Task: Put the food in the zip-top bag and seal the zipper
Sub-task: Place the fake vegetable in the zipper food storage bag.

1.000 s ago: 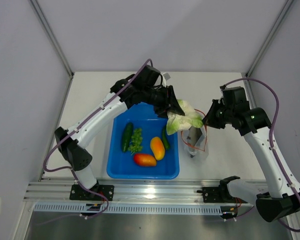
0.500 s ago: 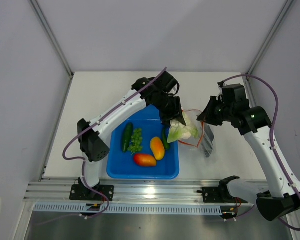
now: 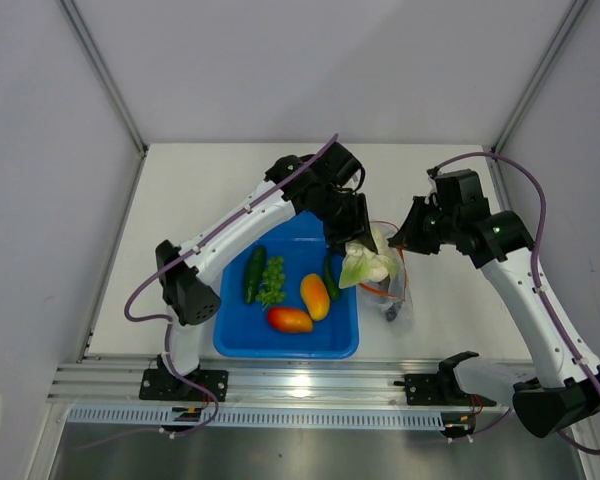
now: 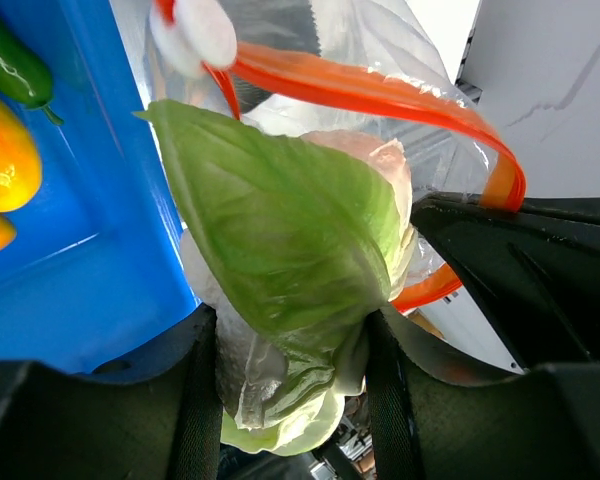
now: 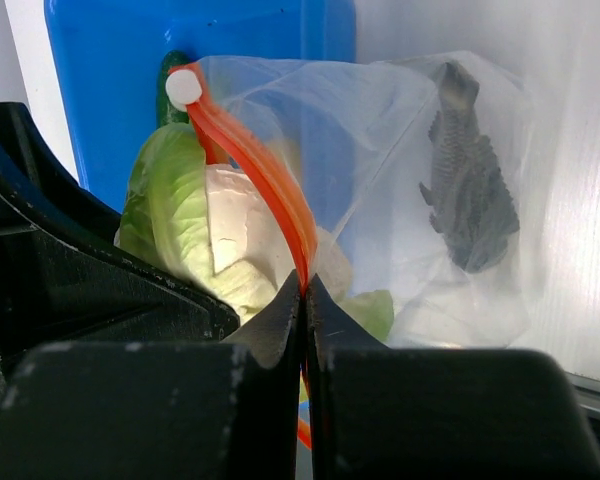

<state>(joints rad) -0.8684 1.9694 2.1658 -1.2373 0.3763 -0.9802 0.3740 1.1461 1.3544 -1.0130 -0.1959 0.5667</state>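
Note:
My left gripper is shut on the white-green cauliflower, holding it in the open mouth of the zip-top bag; the cauliflower fills the left wrist view, ringed by the orange-red zipper. My right gripper is shut on the zipper and holds the bag's mouth up. A grey fish lies inside the bag. In the blue tray lie an orange-yellow fruit, a red-orange fruit, a dark green cucumber, a bunch of green grapes and a green pepper.
The blue tray sits left of the bag, its right rim against the bag. Grey walls and metal posts enclose the table. A metal rail runs along the near edge by the arm bases.
My left gripper has carried the cauliflower from above the tray's far right corner down into the bag's mouth. My right gripper has shifted slightly left with the zipper.

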